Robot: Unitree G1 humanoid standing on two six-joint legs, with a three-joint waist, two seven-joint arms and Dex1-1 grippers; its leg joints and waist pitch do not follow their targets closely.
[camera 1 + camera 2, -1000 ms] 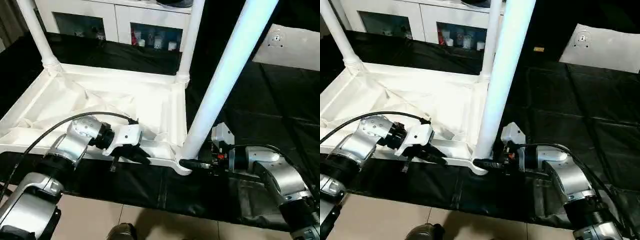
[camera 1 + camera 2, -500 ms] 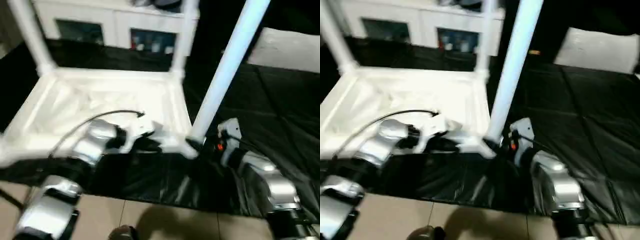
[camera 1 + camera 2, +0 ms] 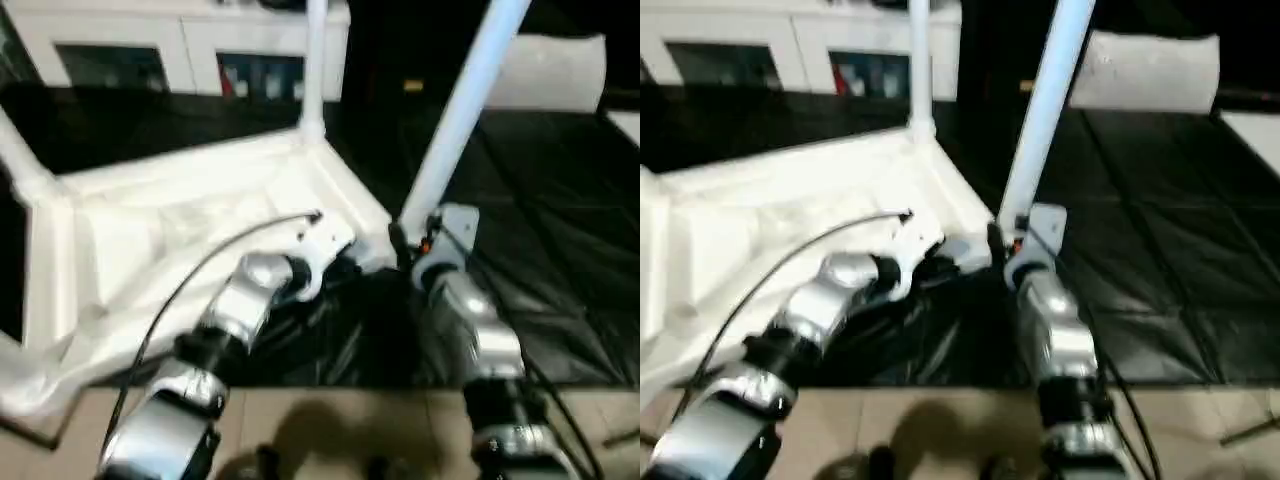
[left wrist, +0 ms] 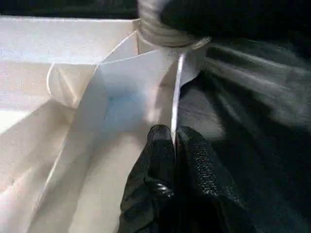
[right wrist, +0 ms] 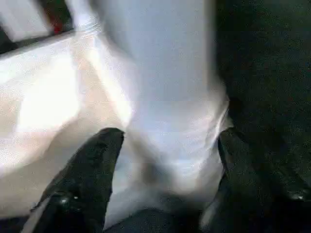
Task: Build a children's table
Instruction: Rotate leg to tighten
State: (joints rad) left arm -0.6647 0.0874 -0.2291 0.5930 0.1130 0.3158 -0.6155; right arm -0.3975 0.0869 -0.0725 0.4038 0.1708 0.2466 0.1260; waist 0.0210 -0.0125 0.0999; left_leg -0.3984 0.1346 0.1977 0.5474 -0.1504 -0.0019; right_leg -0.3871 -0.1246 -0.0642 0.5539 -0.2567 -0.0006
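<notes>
The left gripper is clenched tight, its two textured black fingers pinching the thin white edge rib of the children's table right by the near corner socket. The right gripper stands spread wide, one finger on each side of the near leg at its base; whether the pads actually touch the leg, I cannot tell.

Compared with a second ago, the whole head view has swung. The tabletop now runs diagonally away toward picture left where it lay nearly square-on, and both silver forearms have turned inward so they reach up the middle of the picture towards that one corner.

The table lies upside down on the black sheet, ribbed underside up. Its long edge runs from the near corner off to the left. The near leg rises from the socket, tilting right as seen from the head. It's smooth, round, tapered white plastic. A far leg stands upright in the back corner, before the white cabinet.
</notes>
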